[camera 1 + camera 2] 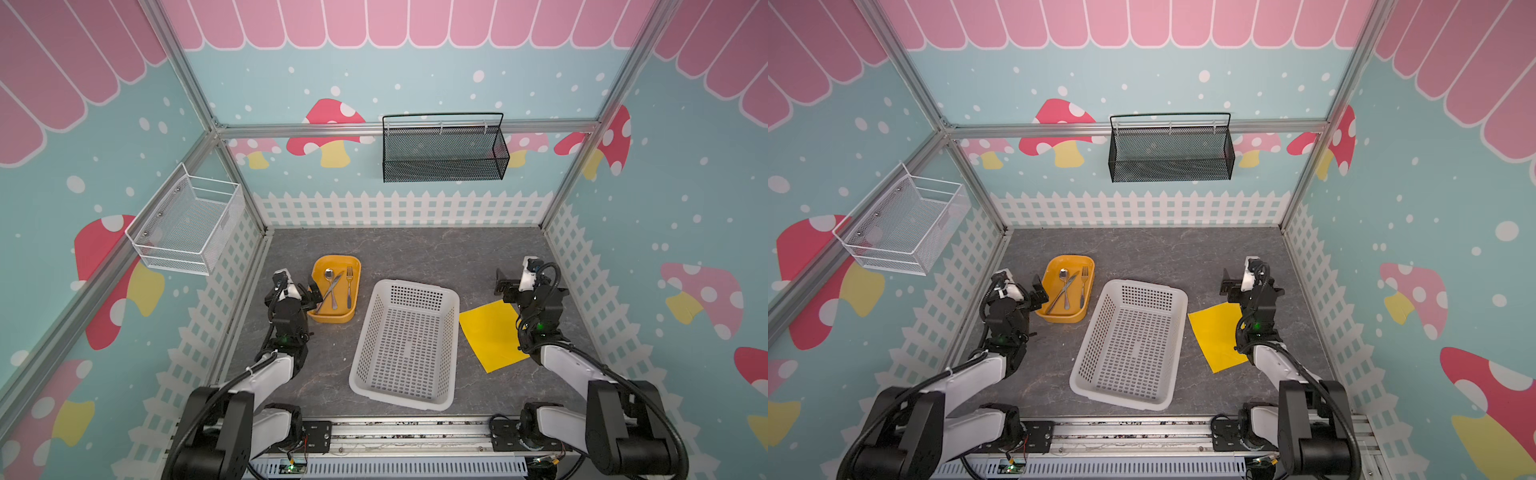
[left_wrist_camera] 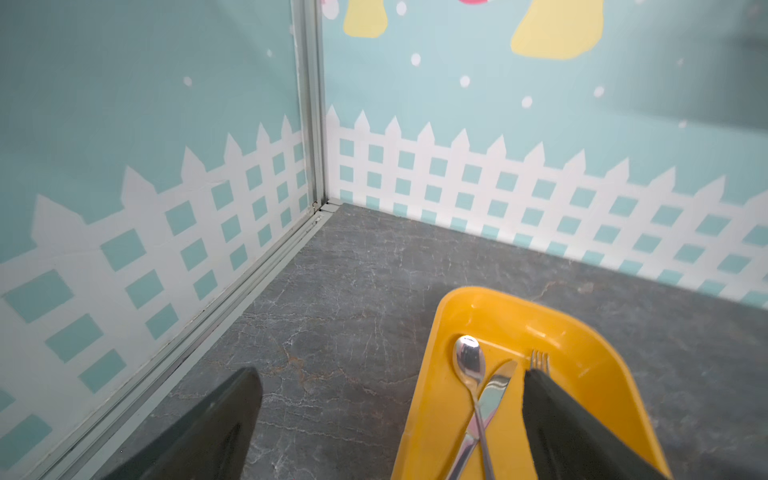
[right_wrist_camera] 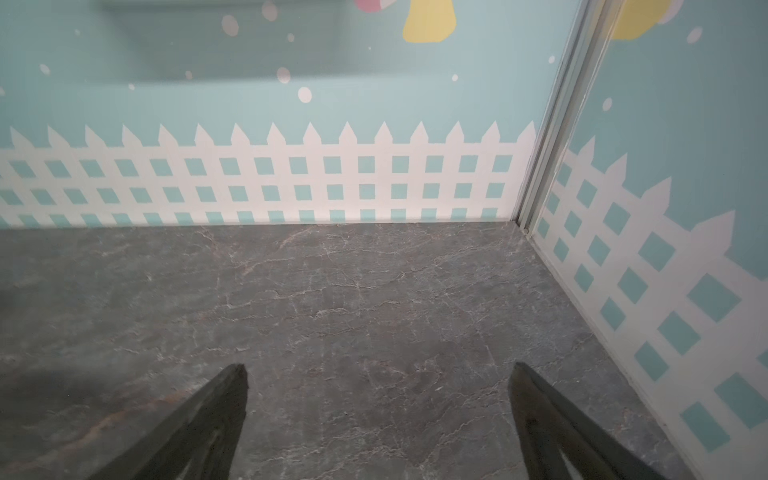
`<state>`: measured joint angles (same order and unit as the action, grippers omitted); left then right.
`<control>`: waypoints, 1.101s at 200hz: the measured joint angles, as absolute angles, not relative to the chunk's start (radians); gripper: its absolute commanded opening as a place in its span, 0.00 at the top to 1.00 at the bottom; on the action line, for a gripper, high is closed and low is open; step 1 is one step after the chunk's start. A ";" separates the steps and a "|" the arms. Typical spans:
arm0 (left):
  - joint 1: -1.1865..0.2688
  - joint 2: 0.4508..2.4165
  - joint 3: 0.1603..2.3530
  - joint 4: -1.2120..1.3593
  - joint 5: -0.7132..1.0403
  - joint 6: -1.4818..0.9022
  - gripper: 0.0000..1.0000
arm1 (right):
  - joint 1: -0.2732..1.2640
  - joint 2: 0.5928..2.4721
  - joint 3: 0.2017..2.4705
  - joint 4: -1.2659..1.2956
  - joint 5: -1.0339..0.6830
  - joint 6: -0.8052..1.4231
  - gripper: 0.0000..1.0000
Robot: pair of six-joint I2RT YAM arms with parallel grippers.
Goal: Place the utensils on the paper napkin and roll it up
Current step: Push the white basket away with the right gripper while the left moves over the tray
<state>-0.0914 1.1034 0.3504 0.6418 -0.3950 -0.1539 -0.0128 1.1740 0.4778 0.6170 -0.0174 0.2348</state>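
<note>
Nothing is lifted yet; our left claw (image 2: pixel 384 382) and right claw (image 3: pixel 378 374) both gape empty. Next we pinch the spoon (image 2: pixel 470 361), just ahead of the left claw, where it crosses the knife (image 2: pixel 494 390).

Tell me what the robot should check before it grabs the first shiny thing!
1. Left gripper open, empty: ok.
2. Right gripper open, empty: ok.
3. Spoon, knife, fork in the orange tray: ok.
4. Each piece lying apart: not ok, spoon and knife cross.
5. Paper napkin flat: cannot tell, right arm hides a corner.
6. Path to napkin free: not ok, white basket sits between.
</note>
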 measured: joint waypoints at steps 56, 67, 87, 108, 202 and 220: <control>-0.056 0.782 0.419 0.236 -0.212 -0.540 0.00 | 0.038 1.076 0.470 0.446 -0.543 0.591 0.24; -0.054 0.747 0.393 0.223 -0.125 -0.596 0.00 | 0.098 1.083 0.475 0.377 -0.574 0.617 0.28; -0.054 0.725 0.374 0.182 0.008 -0.664 0.01 | 0.201 1.084 0.501 0.226 -0.559 0.637 0.34; -0.054 0.734 0.393 0.092 0.119 -0.682 0.00 | 0.244 1.084 0.519 0.090 -0.511 0.645 0.35; -0.054 0.767 0.521 -0.207 0.233 -0.653 0.01 | 0.318 1.182 0.567 -0.149 -0.434 0.623 0.38; -0.054 0.771 0.544 -0.244 0.240 -0.639 0.01 | 0.340 1.212 0.579 -0.145 -0.439 0.623 0.45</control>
<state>-0.0536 0.7708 0.5438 -0.2443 0.2398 -0.6392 0.3405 1.2121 0.5785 -0.1452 -0.4385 0.6228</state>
